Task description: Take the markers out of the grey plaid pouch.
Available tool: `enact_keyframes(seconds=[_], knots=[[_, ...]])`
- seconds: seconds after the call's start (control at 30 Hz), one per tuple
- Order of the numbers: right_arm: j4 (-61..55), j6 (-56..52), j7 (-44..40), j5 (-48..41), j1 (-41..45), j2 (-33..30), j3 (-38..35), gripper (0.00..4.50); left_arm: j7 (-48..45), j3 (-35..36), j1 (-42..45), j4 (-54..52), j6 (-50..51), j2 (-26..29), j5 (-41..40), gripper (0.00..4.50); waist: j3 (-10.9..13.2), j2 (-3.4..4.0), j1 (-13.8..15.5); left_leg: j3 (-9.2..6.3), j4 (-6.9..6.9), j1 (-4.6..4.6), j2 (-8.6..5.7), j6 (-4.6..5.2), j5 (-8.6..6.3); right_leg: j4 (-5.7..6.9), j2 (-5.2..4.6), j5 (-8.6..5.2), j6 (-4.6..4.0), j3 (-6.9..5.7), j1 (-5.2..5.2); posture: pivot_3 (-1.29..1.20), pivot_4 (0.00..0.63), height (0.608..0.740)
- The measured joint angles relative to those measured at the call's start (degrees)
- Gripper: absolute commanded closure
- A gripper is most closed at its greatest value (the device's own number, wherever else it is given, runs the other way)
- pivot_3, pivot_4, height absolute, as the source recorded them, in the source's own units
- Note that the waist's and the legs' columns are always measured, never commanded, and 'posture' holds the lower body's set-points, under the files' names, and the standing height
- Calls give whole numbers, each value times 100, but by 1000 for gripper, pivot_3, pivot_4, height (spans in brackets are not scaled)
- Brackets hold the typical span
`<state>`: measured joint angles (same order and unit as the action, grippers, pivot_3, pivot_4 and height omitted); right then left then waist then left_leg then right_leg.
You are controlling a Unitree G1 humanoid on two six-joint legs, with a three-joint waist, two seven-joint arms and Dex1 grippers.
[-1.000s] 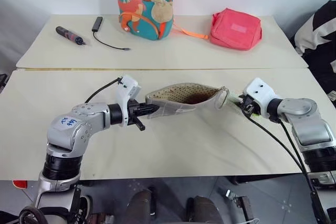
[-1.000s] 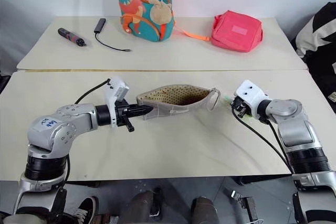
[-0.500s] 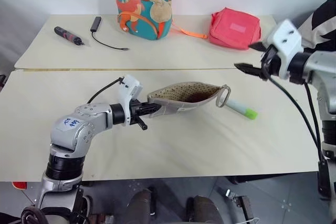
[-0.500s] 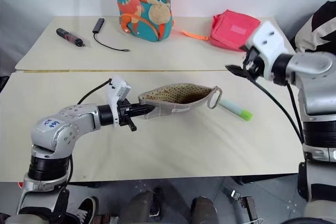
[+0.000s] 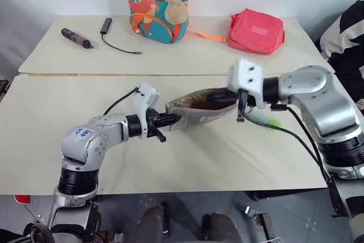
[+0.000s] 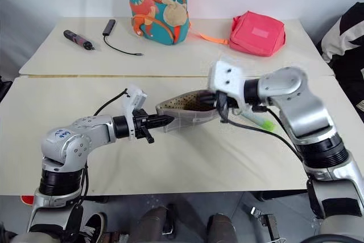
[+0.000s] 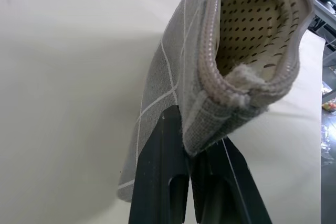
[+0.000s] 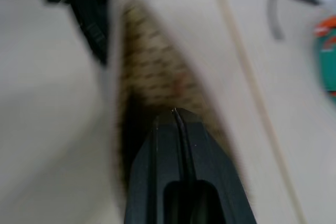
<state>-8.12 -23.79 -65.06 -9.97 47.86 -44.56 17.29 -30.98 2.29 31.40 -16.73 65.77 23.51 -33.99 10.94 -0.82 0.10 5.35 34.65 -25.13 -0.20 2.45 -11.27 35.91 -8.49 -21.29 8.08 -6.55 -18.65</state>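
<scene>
My left gripper (image 5: 172,120) is shut on the left end of the grey plaid pouch (image 5: 196,113) and holds it just above the table with its mouth open. The left wrist view shows those black fingers (image 7: 168,145) pinching the pouch's (image 7: 168,77) corner, with the beige dotted lining above them. My right gripper (image 5: 225,97) is shut, its tips at the pouch's open right end. In the right wrist view the closed tips (image 8: 175,113) point into the dotted lining (image 8: 152,72), with nothing seen between them. One marker (image 5: 266,121) with a green cap lies on the table behind my right wrist.
On the far table stand a dinosaur backpack (image 5: 157,5) and a pink-red padded bag (image 5: 256,31). A dark-and-pink tool (image 5: 75,37) and a black cable (image 5: 116,44) lie at its left. A person's sleeve (image 5: 347,38) shows at the right edge.
My right gripper left the green-capped marker on the table, rose, then swung left to the pouch's mouth and shut. The left gripper kept its hold on the pouch.
</scene>
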Motion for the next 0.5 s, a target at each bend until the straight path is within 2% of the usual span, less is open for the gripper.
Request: enact_keyframes(seconds=[0.17,0.2,0.27,0.47,0.5], knots=[[974,949,52,1187,409,310,773,4463,27,-172,38,-13,22,24,-28,4500,0,0,-34,4,3,4,2,-2,3,3,3,0,0,3,-1,0,150,740],[1042,976,25,1255,445,338,830,4303,26,-200,38,-14,13,24,-21,4500,0,0,-31,1,4,4,4,-2,3,2,5,0,0,2,0,0,150,740],[1307,1048,-80,1499,569,487,1022,3896,25,-263,52,1,-22,30,-6,4500,0,0,-30,-1,4,4,5,-2,3,3,7,0,-1,1,2,0,150,740],[1673,1413,-151,2061,730,749,1198,1823,15,-289,71,135,-76,30,-11,4500,0,0,-29,0,9,5,5,-2,3,1,6,0,0,2,5,0,150,740],[1706,1459,-161,2118,730,791,1203,1823,15,-287,71,153,-88,30,-11,4500,0,0,-31,-1,8,5,5,-3,2,1,6,0,-1,2,4,0,150,740]])
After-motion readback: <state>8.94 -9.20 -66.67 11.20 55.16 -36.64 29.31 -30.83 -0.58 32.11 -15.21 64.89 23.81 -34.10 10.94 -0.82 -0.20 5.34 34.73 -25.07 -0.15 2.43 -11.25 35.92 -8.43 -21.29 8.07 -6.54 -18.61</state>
